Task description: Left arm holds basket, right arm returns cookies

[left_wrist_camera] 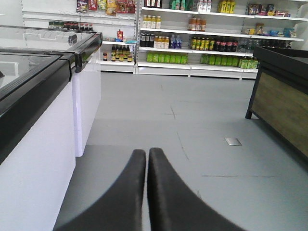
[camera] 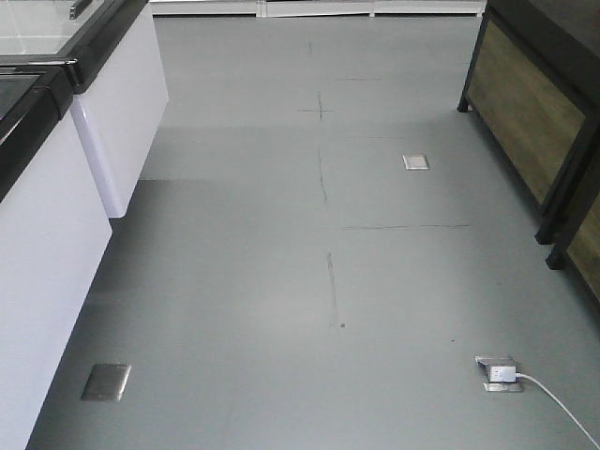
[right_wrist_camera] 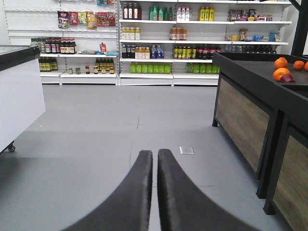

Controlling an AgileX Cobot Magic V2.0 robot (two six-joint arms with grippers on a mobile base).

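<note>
The left gripper (left_wrist_camera: 147,153) and right gripper (right_wrist_camera: 155,154) each show dark fingers pressed together with nothing between them. Only the right wrist view shows oranges (right_wrist_camera: 281,70) on the wood-sided counter (right_wrist_camera: 240,115) at right. Only the front view shows a plugged floor socket (camera: 499,373) at near right. White chest freezers (left_wrist_camera: 33,159) line the left and stocked shelves (left_wrist_camera: 192,43) the far wall, with grey floor (camera: 281,281) between. Where the basket and cookies are cannot be told.
</note>
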